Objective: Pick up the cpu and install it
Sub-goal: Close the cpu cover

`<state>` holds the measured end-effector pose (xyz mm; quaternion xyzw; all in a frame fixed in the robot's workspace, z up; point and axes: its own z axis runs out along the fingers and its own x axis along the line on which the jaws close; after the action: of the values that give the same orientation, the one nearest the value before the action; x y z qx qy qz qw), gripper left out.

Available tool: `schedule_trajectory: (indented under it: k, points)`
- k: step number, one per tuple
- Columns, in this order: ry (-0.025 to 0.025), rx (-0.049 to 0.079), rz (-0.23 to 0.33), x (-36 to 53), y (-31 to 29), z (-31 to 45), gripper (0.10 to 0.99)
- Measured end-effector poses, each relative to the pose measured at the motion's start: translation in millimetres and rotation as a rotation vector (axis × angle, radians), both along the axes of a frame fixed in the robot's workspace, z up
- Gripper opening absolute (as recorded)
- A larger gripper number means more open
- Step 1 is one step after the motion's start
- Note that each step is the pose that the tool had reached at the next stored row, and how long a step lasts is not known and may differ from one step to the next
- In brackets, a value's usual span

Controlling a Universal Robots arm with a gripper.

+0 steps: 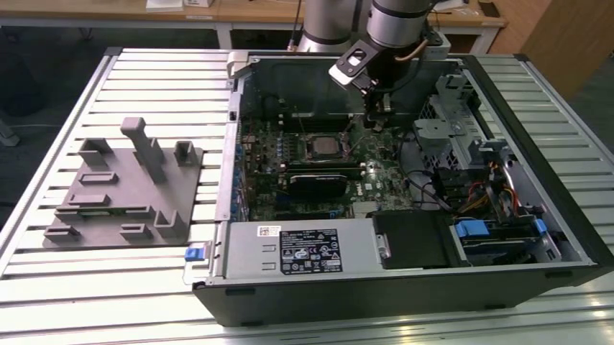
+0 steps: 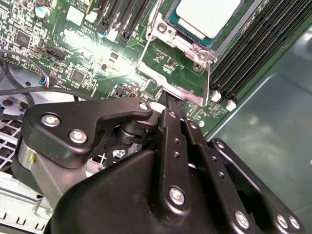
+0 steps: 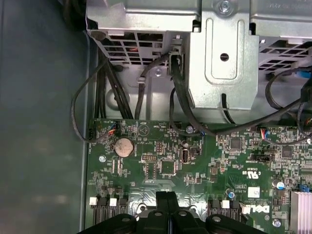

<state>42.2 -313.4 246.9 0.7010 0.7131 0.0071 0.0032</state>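
Jaws pinched together, empty, near the socket (image 2: 164, 27) (clamp frame (image 2: 205, 78) open). The cpu (image 2: 207, 17) already lies inside, needing no grip.

**Arm angled down, fingers closed**

The arm (image 1: 396, 21) is seen reaching down from above, with the wrist held nearly vertical. The gripper (image 1: 380, 115) is pointed downward. In the second wrist view its fingers (image 2: 169, 105) are pressed flat together, tip against tip.
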Motion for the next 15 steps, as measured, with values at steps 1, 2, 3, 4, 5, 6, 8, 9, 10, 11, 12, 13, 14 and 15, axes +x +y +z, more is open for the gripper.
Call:
schedule_trajectory:
  k: [1,2,3,4,5,6,8,9,10,11,12,13,14,15]
  points:
    - [0.0,0.0,0.0,-0.7,0.0,0.0,0.106]
    - [0.0,0.0,0.0,-1.2,0.0,-0.1,0.106]
    - [0.0,0.0,0.0,-1.6,0.0,-0.1,0.106]
    - [0.0,0.0,0.0,-2.0,0.0,-0.1,0.106]
    - [0.0,0.0,0.0,-2.4,0.0,-0.1,0.106]
    - [0.0,0.0,0.0,-2.9,0.0,-0.2,0.106]
    - [0.0,0.0,0.0,-3.8,0.0,-0.2,0.106]
    - [0.0,0.0,0.0,-4.3,0.0,-0.2,0.106]
    - [0.0,0.0,0.0,-4.8,0.0,-0.3,0.106]
    - [0.0,0.0,0.0,-5.2,0.0,-0.3,0.106]
    - [0.0,0.0,0.0,-5.5,0.0,-0.3,0.106]
    - [0.0,0.0,0.0,-5.9,0.0,-0.4,0.106]
    - [0.0,0.0,0.0,-6.4,0.0,-0.4,0.106]
    - [0.0,0.0,0.0,-6.7,0.0,-0.4,0.106]
